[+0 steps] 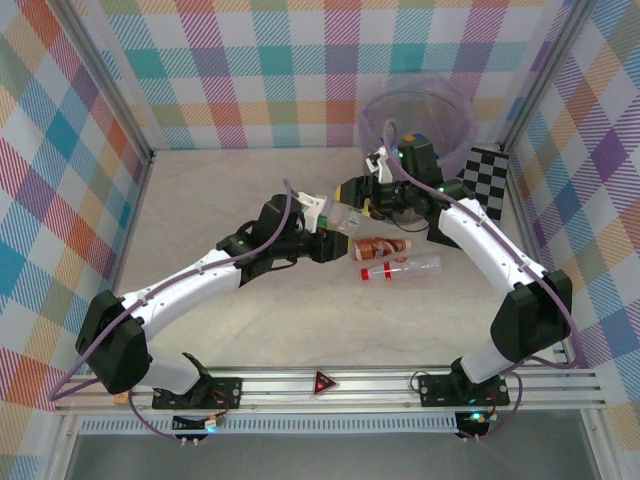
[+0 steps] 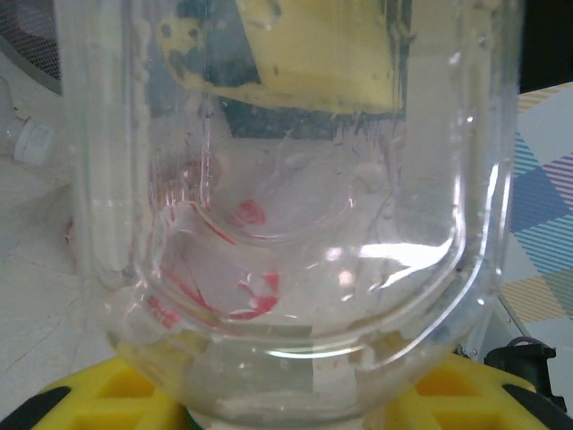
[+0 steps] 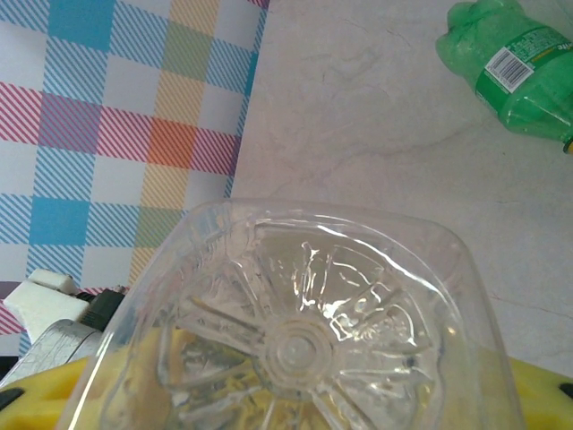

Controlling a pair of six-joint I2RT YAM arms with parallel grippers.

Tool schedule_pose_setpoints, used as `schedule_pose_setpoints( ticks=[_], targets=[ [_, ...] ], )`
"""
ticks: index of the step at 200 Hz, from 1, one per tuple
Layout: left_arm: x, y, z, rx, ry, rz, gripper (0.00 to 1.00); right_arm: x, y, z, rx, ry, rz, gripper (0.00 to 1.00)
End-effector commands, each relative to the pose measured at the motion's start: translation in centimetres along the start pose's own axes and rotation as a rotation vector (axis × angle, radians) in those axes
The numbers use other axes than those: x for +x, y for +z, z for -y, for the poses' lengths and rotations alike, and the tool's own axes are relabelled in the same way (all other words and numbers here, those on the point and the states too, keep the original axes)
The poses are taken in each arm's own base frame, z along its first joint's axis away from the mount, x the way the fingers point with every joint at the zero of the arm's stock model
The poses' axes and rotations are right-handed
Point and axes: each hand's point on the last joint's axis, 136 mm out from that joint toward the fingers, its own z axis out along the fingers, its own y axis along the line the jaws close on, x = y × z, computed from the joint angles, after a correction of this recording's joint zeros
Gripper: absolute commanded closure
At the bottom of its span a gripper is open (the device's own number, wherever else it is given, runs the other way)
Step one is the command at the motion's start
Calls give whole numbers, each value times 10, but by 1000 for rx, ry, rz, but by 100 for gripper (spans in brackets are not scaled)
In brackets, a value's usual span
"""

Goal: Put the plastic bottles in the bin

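Near the middle of the table (image 1: 200,220), a little toward its far right corner, the 2 arms meet over 1 clear bottle (image 1: 351,216). The left gripper (image 1: 335,238) reaches in from the near left, and its fingers are narrow and clamped on this bottle. In the left wrist view the clear bottle (image 2: 295,224) stands right against the camera, with the yellow fingers (image 2: 116,403) at its lower end.

The right gripper (image 1: 370,195) comes at the same bottle from the far side. In the right wrist view the bottle's ribbed base (image 3: 295,340) sits just above the yellow fingers (image 3: 537,394), but I cannot tell whether they press on it.

Just nearer than the grippers, 2 more bottles lie on their sides on the table: a brown-label bottle (image 1: 382,247), and a red-label bottle (image 1: 402,268) just beside it toward the near edge.

A green bottle (image 3: 515,54) lies on the table in the right wrist view.

The bin (image 1: 452,118) stands in the far right corner, behind the right gripper. A chequered board (image 1: 488,178) stands by the right edge, beside the bin.
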Motion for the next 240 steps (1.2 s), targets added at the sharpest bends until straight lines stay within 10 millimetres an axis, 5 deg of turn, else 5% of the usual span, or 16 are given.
schedule_pose_setpoints(
  ticks=[1,63,79,121,168,195,240],
  targets=[
    [-13,-5,9,21,19,41,56,-3,-2,-8,3,-45,-14,50],
    [-15,-33,-8,-130,-17,37,5,-43,-50,-24,157,-209,81,56],
    [-14,-39,-9,-145,-17,46,1,-59,-70,-32,198,-268,131,57],
    [-5,-39,-26,-207,-45,54,0,-113,-126,-50,353,-440,320,66],
    [10,-32,-60,-343,-158,-1,1,-186,-189,-35,565,-540,567,85],
    [17,-30,-75,-396,-230,-11,2,-225,-209,-2,654,-521,664,87],
    [25,-26,-83,-406,-284,-27,2,-268,-204,55,684,-445,689,88]
  ],
)
